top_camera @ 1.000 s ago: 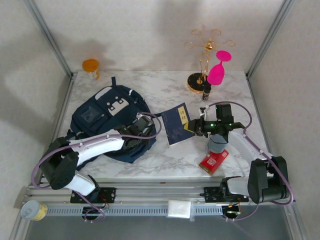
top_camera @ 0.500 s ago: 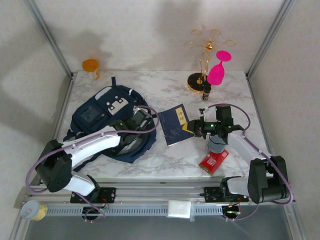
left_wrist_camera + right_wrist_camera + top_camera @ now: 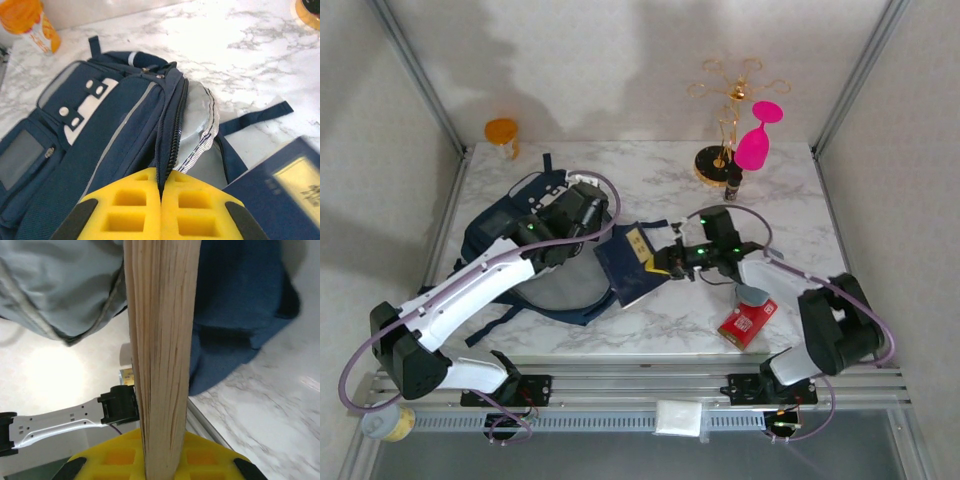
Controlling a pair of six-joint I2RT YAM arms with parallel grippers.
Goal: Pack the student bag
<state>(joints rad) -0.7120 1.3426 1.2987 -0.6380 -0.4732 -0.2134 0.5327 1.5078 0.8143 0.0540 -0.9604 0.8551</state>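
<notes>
My left gripper (image 3: 582,230) is fully closed: in the left wrist view (image 3: 161,181) the two yellow pads (image 3: 127,205) meet flat against each other, with the zip edge of the student bag (image 3: 115,120) running down into the seam between them, so I am pinching the bag's rim right beside the zipper. The bag's mouth gapes just past the pads, showing pale grey lining.

My right gripper (image 3: 667,263) is clamped narrow on a navy book (image 3: 625,262) with a yellow label. In the right wrist view (image 3: 162,442) its cream page edges (image 3: 160,340) stand upright between the pads.

From above, the student bag (image 3: 500,235) lies on the left half of the marble bench (image 3: 660,190), its front pockets and white patches facing up. The opening is on its right side, under my left gripper. The book sits tilted at that opening, just right of my left gripper. Ahead of the book, the right wrist view shows the bag's blue fabric (image 3: 235,305) and grey lining (image 3: 60,285) close by. I cannot tell whether the book touches them.
</notes>
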